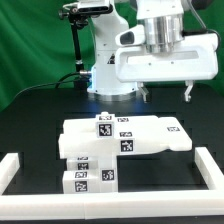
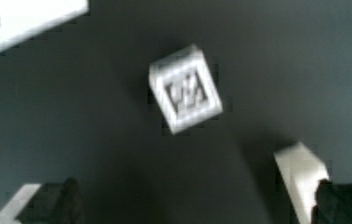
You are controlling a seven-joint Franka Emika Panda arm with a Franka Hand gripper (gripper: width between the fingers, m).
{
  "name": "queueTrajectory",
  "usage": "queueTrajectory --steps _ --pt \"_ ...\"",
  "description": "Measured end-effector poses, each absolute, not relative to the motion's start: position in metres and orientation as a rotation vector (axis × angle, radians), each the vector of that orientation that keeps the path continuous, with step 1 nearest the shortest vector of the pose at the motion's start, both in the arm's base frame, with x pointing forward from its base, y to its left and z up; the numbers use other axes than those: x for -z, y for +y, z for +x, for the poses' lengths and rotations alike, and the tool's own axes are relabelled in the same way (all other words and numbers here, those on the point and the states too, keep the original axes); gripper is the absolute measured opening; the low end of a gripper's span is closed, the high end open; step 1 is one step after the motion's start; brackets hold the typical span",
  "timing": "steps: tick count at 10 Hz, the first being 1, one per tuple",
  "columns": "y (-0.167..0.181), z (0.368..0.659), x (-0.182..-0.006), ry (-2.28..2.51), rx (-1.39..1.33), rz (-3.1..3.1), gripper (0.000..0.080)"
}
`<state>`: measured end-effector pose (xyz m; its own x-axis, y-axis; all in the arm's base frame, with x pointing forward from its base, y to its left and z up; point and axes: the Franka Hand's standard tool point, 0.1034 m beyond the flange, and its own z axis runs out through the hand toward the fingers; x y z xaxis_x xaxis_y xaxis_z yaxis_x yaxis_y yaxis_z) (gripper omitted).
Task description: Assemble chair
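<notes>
The chair's white parts lie in a cluster mid-table: a wide flat panel (image 1: 140,135) with tagged blocks (image 1: 104,125) on and beside it. A notched tagged block (image 1: 88,178) sits in front, toward the exterior view's left. My gripper (image 1: 165,93) hangs high above the back of the table, behind the cluster, open and touching nothing. The wrist view is blurred. It shows a dark table, one white tagged square (image 2: 187,88), and a white strip (image 2: 297,165) near one fingertip. Nothing lies between the open gripper's (image 2: 191,205) fingers (image 2: 40,202).
Long white border rails run along the exterior view's left (image 1: 15,170), right (image 1: 208,165) and front (image 1: 100,215). The robot's white base (image 1: 108,70) and a green backdrop stand behind. A white edge (image 2: 13,30) shows in a corner of the wrist view.
</notes>
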<state>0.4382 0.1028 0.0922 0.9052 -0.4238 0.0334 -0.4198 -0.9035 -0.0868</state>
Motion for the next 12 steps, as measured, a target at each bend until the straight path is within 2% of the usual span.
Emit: queueTrajectory --steps 1,3,4,6,8,11,12 --pt "0.109 0.431 -0.077 0.658 0.121 -3.012 0.0648" --pt "0.107 0.435 -0.081 0.644 0.111 -3.012 0.0648" --pt "0.107 0.434 -0.078 0.640 0.117 -3.018 0.0648" --pt "0.110 0.433 -0.052 0.624 0.164 -3.051 0.0648" --pt "0.110 0.440 -0.036 0.611 0.186 -3.076 0.0648" --pt "0.111 0.443 -0.017 0.591 0.211 -3.102 0.0648" --pt "0.111 0.443 -0.017 0.590 0.208 -3.102 0.0648"
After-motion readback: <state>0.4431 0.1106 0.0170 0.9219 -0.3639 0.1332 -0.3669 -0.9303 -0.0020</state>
